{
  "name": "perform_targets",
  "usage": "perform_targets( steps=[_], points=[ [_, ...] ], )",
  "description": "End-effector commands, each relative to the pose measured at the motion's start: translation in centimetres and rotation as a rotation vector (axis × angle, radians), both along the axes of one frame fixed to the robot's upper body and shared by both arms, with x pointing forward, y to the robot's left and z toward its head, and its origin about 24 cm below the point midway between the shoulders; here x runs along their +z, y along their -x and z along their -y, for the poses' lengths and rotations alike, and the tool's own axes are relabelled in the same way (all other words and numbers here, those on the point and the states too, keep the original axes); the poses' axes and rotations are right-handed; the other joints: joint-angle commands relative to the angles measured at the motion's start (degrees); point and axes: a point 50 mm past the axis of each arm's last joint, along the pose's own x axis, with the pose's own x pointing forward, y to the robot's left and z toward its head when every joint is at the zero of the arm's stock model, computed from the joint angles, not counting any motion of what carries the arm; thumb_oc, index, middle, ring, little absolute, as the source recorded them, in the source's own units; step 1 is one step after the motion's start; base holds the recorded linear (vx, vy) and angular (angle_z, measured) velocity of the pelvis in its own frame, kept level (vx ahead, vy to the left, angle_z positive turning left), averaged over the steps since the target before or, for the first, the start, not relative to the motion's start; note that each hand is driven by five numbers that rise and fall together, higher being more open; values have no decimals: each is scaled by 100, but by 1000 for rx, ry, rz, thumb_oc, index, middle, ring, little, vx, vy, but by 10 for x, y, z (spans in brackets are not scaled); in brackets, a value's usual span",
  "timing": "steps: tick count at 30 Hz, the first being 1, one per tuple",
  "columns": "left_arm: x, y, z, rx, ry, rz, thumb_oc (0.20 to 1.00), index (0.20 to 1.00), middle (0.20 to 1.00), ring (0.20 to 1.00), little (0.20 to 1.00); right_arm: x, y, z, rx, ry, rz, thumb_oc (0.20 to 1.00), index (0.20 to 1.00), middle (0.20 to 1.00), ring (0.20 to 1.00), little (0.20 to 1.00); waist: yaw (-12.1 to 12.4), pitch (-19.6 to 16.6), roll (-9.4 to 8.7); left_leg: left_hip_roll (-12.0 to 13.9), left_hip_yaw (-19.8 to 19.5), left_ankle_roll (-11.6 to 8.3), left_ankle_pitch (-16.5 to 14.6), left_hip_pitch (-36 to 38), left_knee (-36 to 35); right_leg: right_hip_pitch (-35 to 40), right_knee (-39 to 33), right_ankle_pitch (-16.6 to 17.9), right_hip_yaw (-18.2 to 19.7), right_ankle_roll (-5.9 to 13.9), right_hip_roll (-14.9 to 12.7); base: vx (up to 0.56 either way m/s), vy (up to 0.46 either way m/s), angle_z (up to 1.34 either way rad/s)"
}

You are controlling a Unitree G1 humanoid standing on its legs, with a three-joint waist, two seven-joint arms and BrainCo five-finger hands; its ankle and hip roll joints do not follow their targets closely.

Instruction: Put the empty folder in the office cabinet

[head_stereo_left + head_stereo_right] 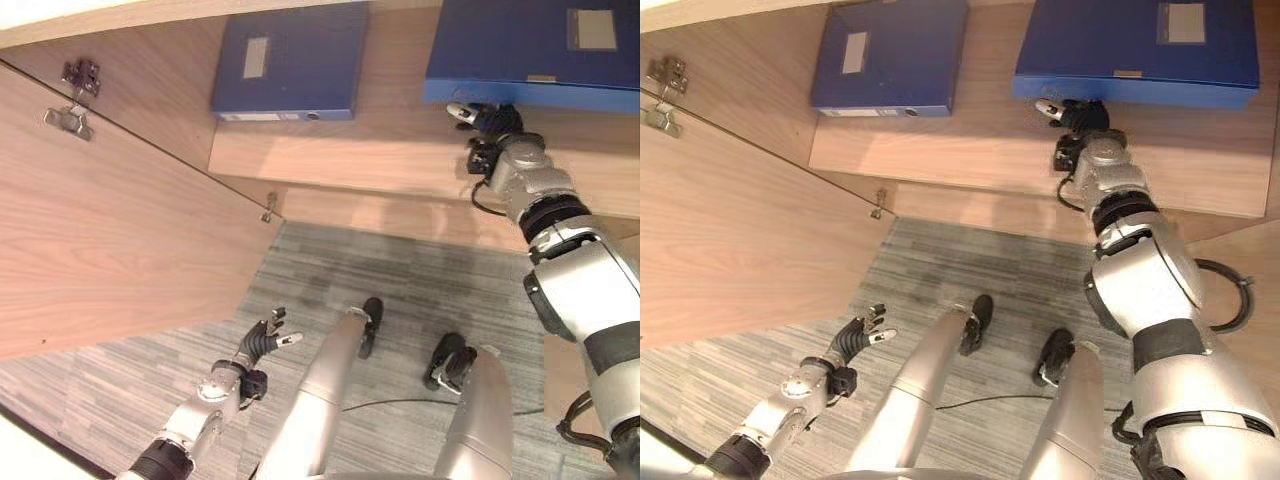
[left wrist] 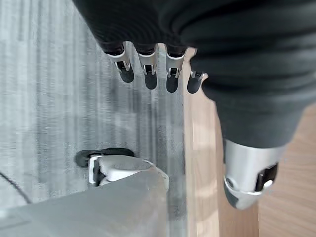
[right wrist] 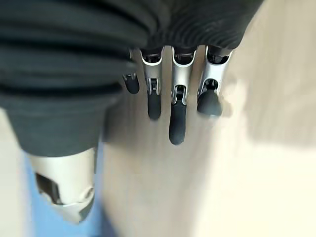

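Two blue folders lie flat on the cabinet's wooden shelf (image 1: pixel 380 150): one at the left (image 1: pixel 290 60) and a larger one at the right (image 1: pixel 530 50). My right hand (image 1: pixel 490 122) is stretched out over the shelf, just in front of the right folder's near edge. Its fingers (image 3: pixel 177 108) are straight and hold nothing, with wood beneath them and blue of the folder (image 3: pixel 34 222) beside the thumb. My left hand (image 1: pixel 262 342) hangs low over the carpet, fingers (image 2: pixel 148 74) relaxed and empty.
The cabinet door (image 1: pixel 110 220) stands swung open at the left, with metal hinges (image 1: pixel 70 120) on its inner face. Its edge (image 2: pixel 202 187) runs close by my left hand. Grey striped carpet (image 1: pixel 330 270) lies below the shelf front.
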Motion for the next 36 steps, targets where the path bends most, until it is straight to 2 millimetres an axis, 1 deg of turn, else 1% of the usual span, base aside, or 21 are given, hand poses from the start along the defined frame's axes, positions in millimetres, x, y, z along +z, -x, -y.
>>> perform_targets(
  steps=[1,4,5,7,11,13,15,16,18,19,20,24,26,29,30,31,32,33,34,35,36],
  points=[
    [11,-3,-10,-36,-49,52,1000,1000,1000,1000,1000,-49,11,24,-41,171,-264,1000,1000,1000,1000,1000,68,387,61,49,58,343,-612,172,-10,376,-1168,660,581,135,96,-37,-23,-5],
    [12,-5,-10,-42,-51,59,1000,1000,1000,1000,1000,-42,9,21,-8,202,-245,1000,1000,1000,1000,1000,79,400,72,48,71,318,-564,230,-110,457,-1275,687,527,151,106,-22,-15,-5],
    [12,-5,-11,-43,-53,59,1000,1000,1000,1000,1000,-36,8,20,14,235,-235,1000,1000,1000,1000,1000,84,406,73,57,79,313,-544,258,-141,482,-1324,713,512,159,116,-16,-10,-4],
    [12,-5,-11,-45,-52,59,1000,1000,1000,1000,1000,-35,8,19,29,265,-241,1000,1000,1000,1000,1000,86,410,72,57,75,305,-522,277,-180,509,-1359,728,494,170,118,-8,-7,-2],
    [14,-6,-12,-49,-52,67,1000,1000,1000,1000,1000,-30,7,14,95,476,-290,1000,1000,1000,1000,1000,80,437,51,54,76,278,-467,334,-267,587,-1464,771,448,193,135,0,0,0],
    [15,-8,-11,-51,-47,72,1000,1000,1000,1000,1000,-31,7,13,120,638,-337,1000,1000,1000,1000,1000,71,443,37,56,68,263,-436,369,-324,623,-1535,805,432,207,140,0,0,0],
    [17,-10,-11,-52,-49,83,1000,1000,1000,1000,1000,-40,8,11,164,847,-427,1000,1000,1000,1000,1000,51,458,8,67,70,243,-399,420,-392,679,-1611,845,411,228,149,-6,-18,1],
    [18,-11,-11,-57,-51,90,1000,1000,1000,1000,1000,-49,8,5,211,943,-479,1000,1000,1000,1000,1000,37,463,-17,65,54,232,-367,492,-468,757,-1680,868,386,241,154,-15,-49,2],
    [24,-16,-10,-62,-59,115,1000,1000,1000,1000,1000,-57,7,-13,301,1053,-490,1000,1000,1000,1000,1000,-3,474,-69,92,35,216,-320,654,-620,914,-1844,931,343,284,165,-19,-71,1],
    [28,-20,-10,-61,-60,134,1000,1000,1000,1000,1000,-64,7,-26,369,1119,-491,1000,1000,1000,1000,1000,-37,483,-139,135,25,188,-257,844,-841,1099,-2054,1003,277,339,182,-22,-68,-1],
    [28,-20,-9,-61,-60,135,1000,1000,1000,1000,1000,-64,7,-26,369,1119,-491,1000,1000,1000,1000,1000,-40,503,-129,133,21,187,-244,880,-866,1137,-2080,1015,269,340,182,-25,-82,-5],
    [37,-32,-5,-72,-55,173,1000,1000,1000,1000,1000,-70,7,-53,461,1226,-468,1000,1000,1000,1000,1000,-119,597,-246,225,-40,79,-59,1410,-1356,1735,-2639,1206,174,438,189,-22,-82,-12],
    [40,-36,-3,-73,-51,187,1000,1000,1000,1000,1000,-70,7,-63,494,1242,-449,1000,1000,1000,1000,1000,-148,654,-276,264,-57,34,20,1702,-1600,2045,-2884,1298,111,475,188,-16,-85,-7],
    [39,-40,1,-77,-40,183,1000,1000,1000,1000,1000,-77,8,-72,528,1236,-456,1000,1000,1000,1000,1000,-211,738,-286,304,-91,-3,115,2106,-1866,2479,-3202,1417,74,515,203,2,-71,-3],
    [35,-41,4,-82,-35,165,1000,1000,1000,1000,1000,-89,9,-74,538,1207,-481,1000,1000,1000,1000,1000,-239,788,-280,329,-138,-34,197,2471,-2112,2830,-3444,1498,30,548,222,14,-75,-3],
    [35,-41,4,-82,-35,165,1000,1000,1000,1000,1000,-89,9,-74,537,1207,-481,1000,1000,1000,1000,1000,-239,793,-279,329,-139,-34,198,2478,-2115,2837,-3447,1499,29,548,222,19,-83,-3],
    [33,-42,5,-85,-38,156,1000,1000,1000,1000,1000,-94,10,-74,542,1194,-494,1000,1000,1000,1000,1000,-258,789,-283,359,-140,-54,228,2634,-2231,2997,-3550,1515,21,559,234,29,-63,-3],
    [26,-40,4,-81,-39,125,1000,1000,1000,1000,1000,-102,11,-77,552,1173,-512,1000,1000,1000,1000,1000,-288,794,-292,387,-155,-65,256,2868,-2374,3218,-3705,1565,9,577,248,28,-63,-5],
    [26,-41,5,-81,-40,125,1000,1000,1000,1000,1000,-102,11,-77,552,1173,-512,1000,1000,1000,1000,1000,-288,812,-288,387,-156,-66,261,2898,-2390,3248,-3720,1571,6,577,249,39,-67,-5],
    [21,-40,5,-78,-44,103,1000,1000,1000,1000,1000,-108,12,-78,560,1144,-522,1000,1000,1000,1000,1000,-306,796,-310,421,-169,-89,293,3057,-2499,3447,-3837,1586,0,587,254,32,-58,-4],
    [14,-38,4,-75,-54,72,1000,1000,1000,1000,1000,-114,13,-75,544,1103,-539,1000,1000,1000,1000,1000,-306,805,-308,436,-186,-99,327,3232,-2592,3611,-3925,1610,-29,598,265,43,-72,0]
  ],
)
